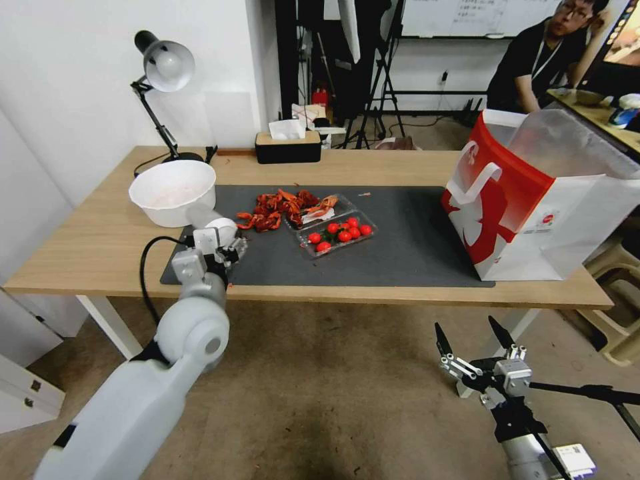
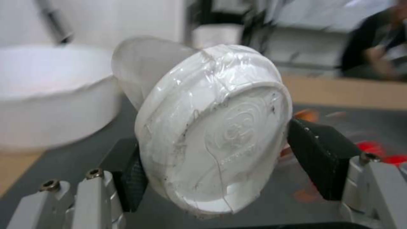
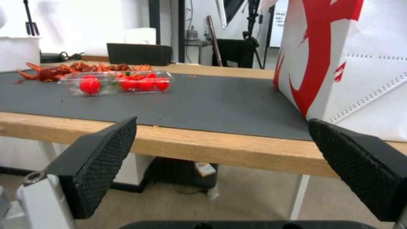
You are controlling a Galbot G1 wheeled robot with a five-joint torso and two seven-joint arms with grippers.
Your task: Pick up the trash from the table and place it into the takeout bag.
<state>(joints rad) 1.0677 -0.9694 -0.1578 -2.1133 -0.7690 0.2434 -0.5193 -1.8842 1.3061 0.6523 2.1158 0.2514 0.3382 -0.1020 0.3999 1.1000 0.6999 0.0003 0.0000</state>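
My left gripper [image 1: 225,248] is shut on a frosted lidded cup [image 1: 212,230], tilted just above the left end of the dark mat [image 1: 407,233]. In the left wrist view the cup's white film-covered lid [image 2: 220,133] sits between the black pads [image 2: 320,152]. Other trash on the table [image 1: 400,163] includes red crayfish shells [image 1: 280,207] and a clear tray of cherry tomatoes [image 1: 337,233]. The red and white takeout bag [image 1: 533,200] stands open at the mat's right end. My right gripper [image 1: 470,340] is open just in front of the table's front edge, with the bag [image 3: 352,60] ahead of it.
A large white bowl [image 1: 173,190] stands right behind the held cup. A black tissue box [image 1: 288,147] and a desk lamp [image 1: 163,67] are at the back. A person sits beyond the bag. A stool [image 1: 620,280] stands at the right.
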